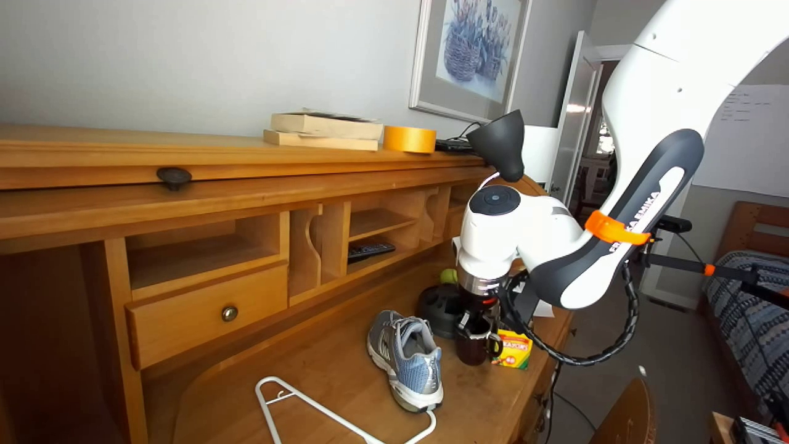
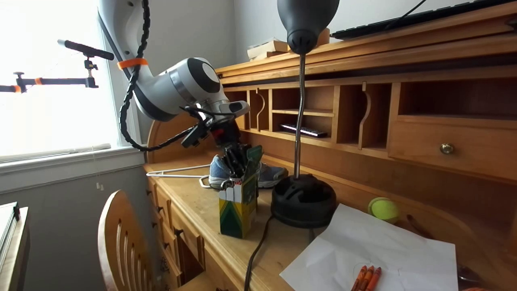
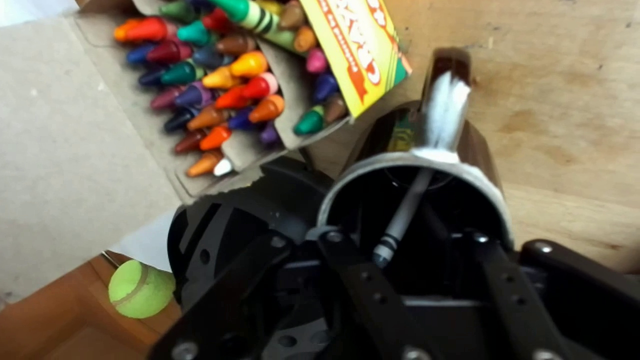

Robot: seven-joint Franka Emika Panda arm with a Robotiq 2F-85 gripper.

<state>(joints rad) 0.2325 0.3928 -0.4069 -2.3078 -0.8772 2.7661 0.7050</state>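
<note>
Just inside the front edge of the desk (image 1: 308,351) stands an open crayon box (image 2: 237,214), and beside it a dark mug (image 1: 472,351) with a grey crayon (image 3: 406,212) leaning inside. At the mug's mouth the gripper (image 3: 407,240) shows its knuckles apart, but its tips are hidden, so whether it grips I cannot tell. Farther from that edge come a black lamp (image 2: 303,214) and a grey-blue shoe (image 1: 412,367), a white hanger (image 1: 328,411) by its heel. Toward the back edge, a tennis ball (image 2: 383,209) sits near paper (image 2: 383,246) bearing three orange crayons (image 2: 366,278).
</note>
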